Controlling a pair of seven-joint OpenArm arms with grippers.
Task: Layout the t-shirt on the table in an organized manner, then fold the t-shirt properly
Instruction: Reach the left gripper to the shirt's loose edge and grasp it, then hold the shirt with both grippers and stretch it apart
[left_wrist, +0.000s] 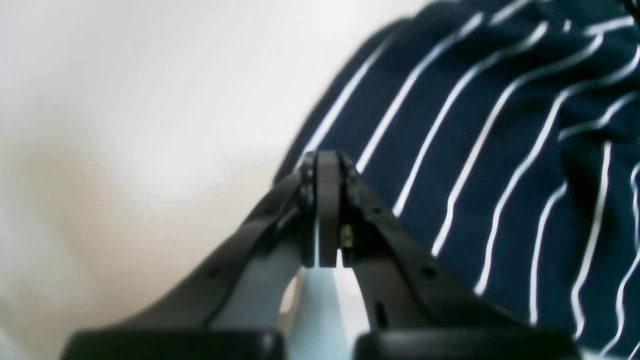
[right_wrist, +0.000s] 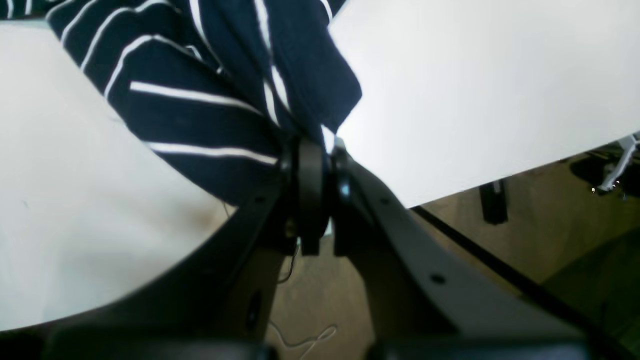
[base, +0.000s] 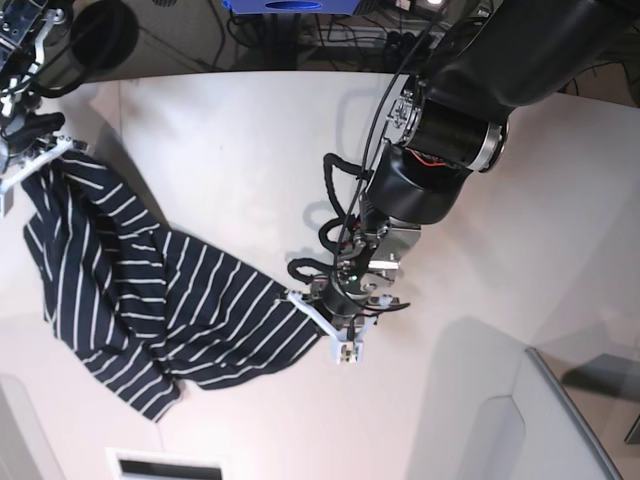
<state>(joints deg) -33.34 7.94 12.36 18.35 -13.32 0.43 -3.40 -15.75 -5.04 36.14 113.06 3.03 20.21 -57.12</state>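
Note:
The t-shirt (base: 150, 290), dark navy with thin white stripes, hangs crumpled from my right gripper over the off-white table (base: 250, 150). My left gripper (base: 300, 300) is shut on nothing by the shirt's right edge near the table's middle. In the left wrist view the shut gripper (left_wrist: 327, 165) meets the shirt's (left_wrist: 500, 150) edge above the table (left_wrist: 125, 125). My right gripper (base: 60, 148) is shut on the shirt's upper left end. In the right wrist view the gripper (right_wrist: 315, 150) pinches a bunch of the shirt's cloth (right_wrist: 200, 115) near the table's (right_wrist: 475, 90) edge.
The floor (right_wrist: 500, 240) shows beyond the table edge in the right wrist view, with a thin cable (right_wrist: 300, 340) and a black stand leg (right_wrist: 492, 202). A grey panel edge (base: 560, 390) lies at the bottom right. Cables (base: 300, 30) run behind the far edge.

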